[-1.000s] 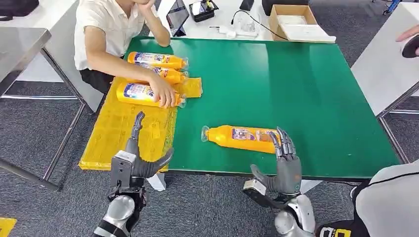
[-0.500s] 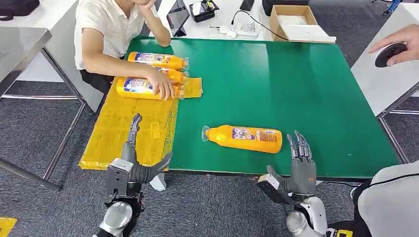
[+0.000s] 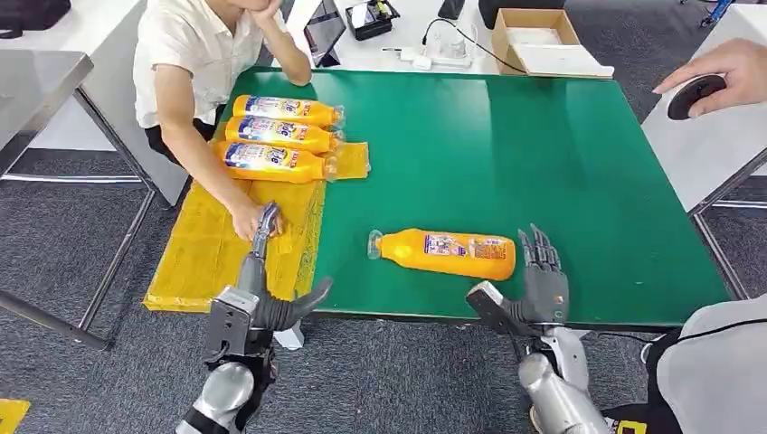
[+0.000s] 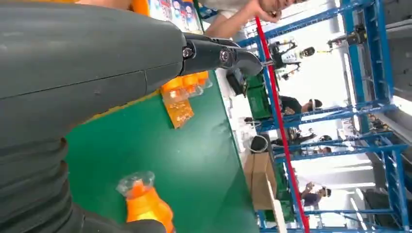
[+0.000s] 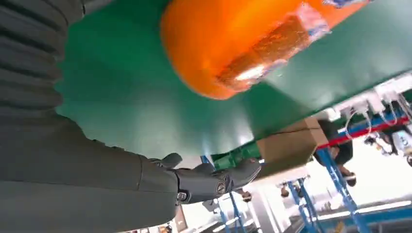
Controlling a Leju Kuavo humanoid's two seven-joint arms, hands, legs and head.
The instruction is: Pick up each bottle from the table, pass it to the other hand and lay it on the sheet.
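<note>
Green table [image 3: 506,145]: orange bottle [image 3: 443,254] lying just beside open right hand [image 3: 540,280].

Bright even light; glare on table [image 3: 506,154]; wrist views blurred.

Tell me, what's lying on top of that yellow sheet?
Three orange bottles lie side by side at the far end of the yellow sheet. A person's hand rests on it nearer the robot. Whatever lies beneath them is covered.
</note>
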